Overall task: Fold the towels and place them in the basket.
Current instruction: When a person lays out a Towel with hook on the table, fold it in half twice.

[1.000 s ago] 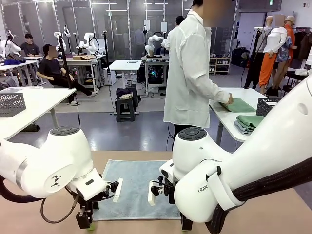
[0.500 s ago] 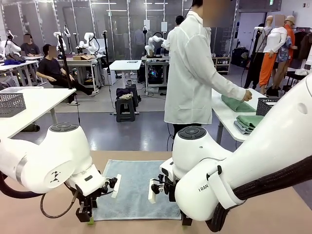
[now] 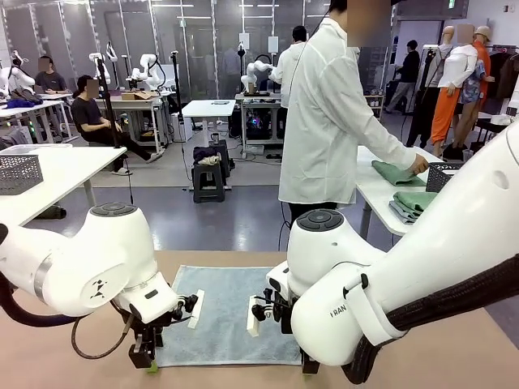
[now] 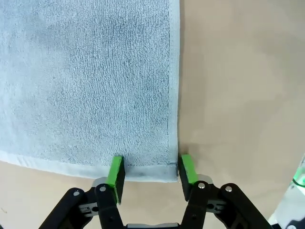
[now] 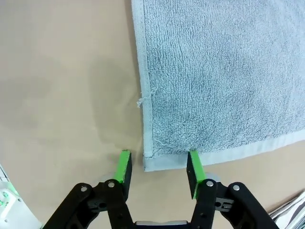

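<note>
Person's hand (image 3: 419, 166) farther right, at green towel (image 3: 394, 173)

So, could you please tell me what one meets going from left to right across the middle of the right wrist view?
Bare table → loose thread at the hem → pale blue-grey towel, lying flat.

person's hand (image 3: 419, 165): moves right along the far table, now beside the basket (image 3: 445, 176) | green towel (image 3: 392, 173): still flat

Right arm (image 3: 405, 267) probably hides one towel (image 3: 223, 312) corner.
</note>
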You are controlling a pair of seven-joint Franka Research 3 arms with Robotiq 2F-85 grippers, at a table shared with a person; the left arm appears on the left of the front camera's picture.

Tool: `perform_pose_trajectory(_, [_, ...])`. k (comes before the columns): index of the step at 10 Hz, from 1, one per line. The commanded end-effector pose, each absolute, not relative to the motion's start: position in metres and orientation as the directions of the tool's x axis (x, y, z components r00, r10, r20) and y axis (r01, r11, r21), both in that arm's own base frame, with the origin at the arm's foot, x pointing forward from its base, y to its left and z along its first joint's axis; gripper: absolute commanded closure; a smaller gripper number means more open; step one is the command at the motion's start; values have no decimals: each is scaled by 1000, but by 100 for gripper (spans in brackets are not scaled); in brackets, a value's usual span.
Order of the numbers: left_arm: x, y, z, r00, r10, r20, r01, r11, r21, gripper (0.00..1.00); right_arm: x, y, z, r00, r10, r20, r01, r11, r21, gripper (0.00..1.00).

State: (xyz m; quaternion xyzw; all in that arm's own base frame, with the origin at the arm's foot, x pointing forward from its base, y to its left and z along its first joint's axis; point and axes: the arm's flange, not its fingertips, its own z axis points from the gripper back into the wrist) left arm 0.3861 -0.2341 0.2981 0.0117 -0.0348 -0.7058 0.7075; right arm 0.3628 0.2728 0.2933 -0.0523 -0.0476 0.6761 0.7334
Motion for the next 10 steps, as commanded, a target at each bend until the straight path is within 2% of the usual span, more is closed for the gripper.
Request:
perform_pose_trajectory(1, [393, -238, 300, -13, -1000, -2, 998, -13, 59, 57, 367, 278, 291, 95, 995, -4, -982, 93, -164, 60])
perform_pose_trajectory(2, [394, -238, 302, -14, -1000, 5, 998, -13, 58, 47, 368, 279, 291, 104, 995, -4, -980, 102, -171, 60])
perform_pose_trajectory(4, [394, -239, 305, -16, -1000, 0, 998, -16, 64, 47, 369, 280, 291, 90, 996, -4, -982, 88, -167, 60])
perform_pose_trajectory(5, [395, -240, 305, -17, -1000, -13, 997, -18, 71, 67, 370, 279, 292, 93, 996, -10, -983, 90, -162, 77])
perform_pose_trajectory(6, [395, -240, 306, -19, -1000, -24, 997, -21, 72, 66, 371, 279, 294, 95, 995, -7, -983, 92, -159, 80])
perform_pose_trajectory(7, [395, -240, 306, -20, -999, -26, 997, -22, 70, 86, 372, 279, 294, 94, 996, -6, -983, 91, -156, 97])
perform_pose_trajectory(8, [395, -240, 306, -21, -999, -32, 997, -23, 68, 72, 372, 279, 295, 93, 996, -6, -984, 91, -156, 100])
perform_pose_trajectory(9, [396, -240, 307, -21, -999, -33, 998, -23, 66, 100, 372, 279, 296, 94, 996, -7, -984, 91, -153, 100])
perform_pose_trajectory(10, [396, -239, 307, -23, -999, -32, 998, -25, 64, 91, 372, 279, 296, 92, 996, -7, -984, 90, -152, 100])
